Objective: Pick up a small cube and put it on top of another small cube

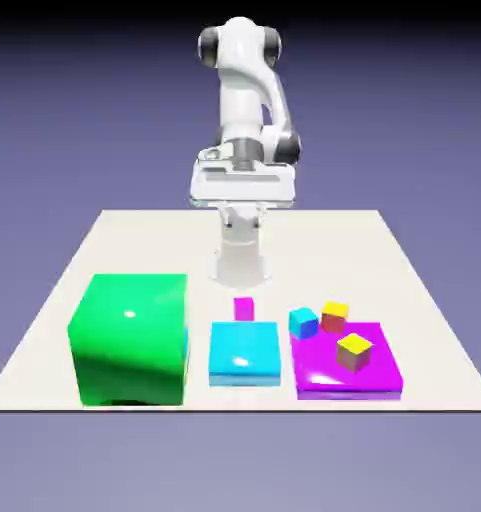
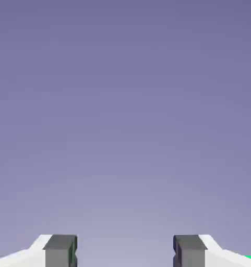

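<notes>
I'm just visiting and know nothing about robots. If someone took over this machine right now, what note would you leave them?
Gripper: open, holding nothing, raised at the table's far side, well away from the blocks.
Small magenta cube: on the table, just behind the cyan block.
Small cyan-blue cube: on the magenta slab, at its far edge.
Done: nothing yet.
Left: pick up the magenta cube and stack it on another small cube.
</notes>
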